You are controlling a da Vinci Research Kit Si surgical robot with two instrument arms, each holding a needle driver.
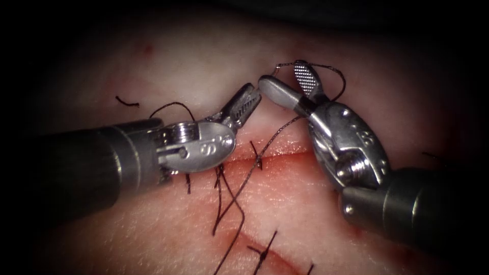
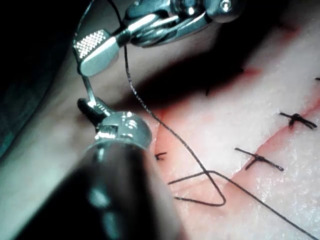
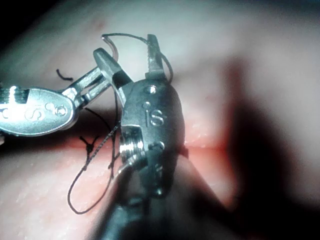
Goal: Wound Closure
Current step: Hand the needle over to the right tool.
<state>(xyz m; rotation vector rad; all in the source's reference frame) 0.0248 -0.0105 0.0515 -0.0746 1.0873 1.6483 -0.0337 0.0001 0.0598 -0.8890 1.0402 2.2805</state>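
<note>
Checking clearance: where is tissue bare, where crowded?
Bare: tissue above the left tool, and below the cut right of the thread. Crowded: left tool's shut jaws hold the needle, out of tissue, between right tool's open, empty jaws; thread loops there.

Two hands: left point(image 1: 253, 95) and right point(image 1: 281, 74). Of these, one shut on the needle, the left, and one spread wide with nothing held, the right.

One needle point(image 2: 86, 89), thin, running from the left hand's tip toward the right hand.

One long thread point(image 1: 265, 145), looping over the right hand and trailing down across the tissue point(image 1: 168, 66).

Two cuts: an upper point(image 1: 290, 153) and a lower point(image 1: 239, 237).

Three stitches counted with certainty: one point(image 1: 257, 159) on the upper cut, two point(image 1: 265, 252) point(image 1: 309, 267) on the lower. More dark ends beneath the left hand, too hidden to number.

One loose thread end point(image 1: 127, 102) left of the hands.
</note>
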